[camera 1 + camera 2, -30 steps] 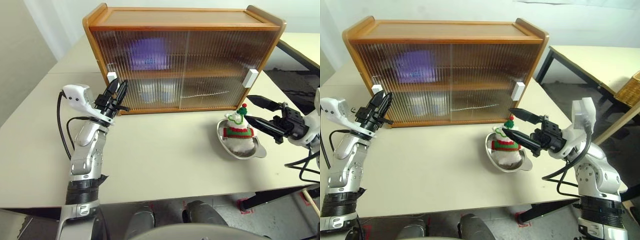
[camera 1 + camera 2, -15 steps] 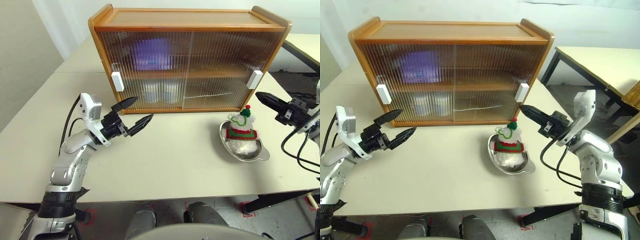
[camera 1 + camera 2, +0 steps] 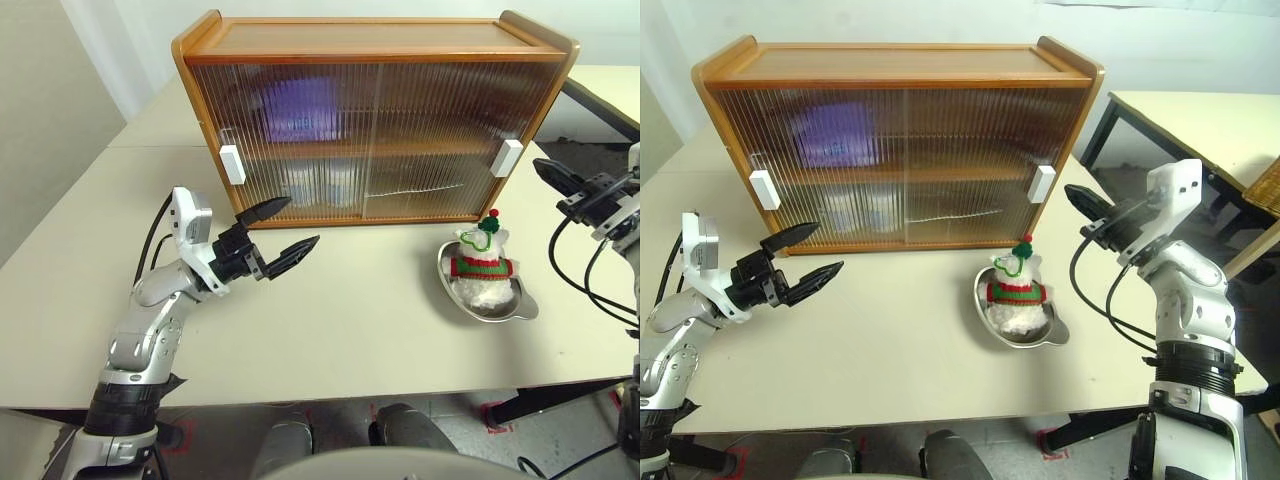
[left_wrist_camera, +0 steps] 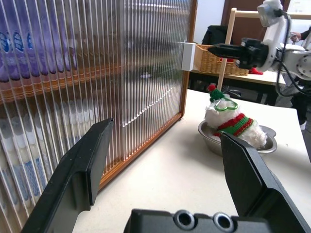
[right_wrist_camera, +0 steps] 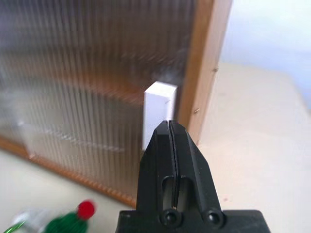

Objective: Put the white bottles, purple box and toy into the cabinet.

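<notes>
The wooden cabinet (image 3: 370, 40) stands at the back of the table with both ribbed sliding doors closed. Behind the doors the purple box (image 3: 300, 108) shows as a blur on the upper shelf, and the white bottles (image 3: 325, 185) on the lower one. The toy (image 3: 482, 255) sits upright in a shiny metal dish (image 3: 520, 305) in front of the cabinet's right end. My left gripper (image 3: 303, 220) hangs open and empty over the table before the left door. My right gripper (image 3: 540, 166) is shut and empty, pointing at the right door's white handle (image 5: 159, 114) from just to its right.
The left door's white handle (image 3: 232, 164) lies above and behind my left gripper. A second table (image 3: 1200, 120) and a wicker basket (image 3: 1265, 180) stand off to the right. The table's front edge runs just below both arms.
My left gripper has left the left handle, swung back over the table and opened. My right gripper has shut and moved from the toy up toward the right handle.
</notes>
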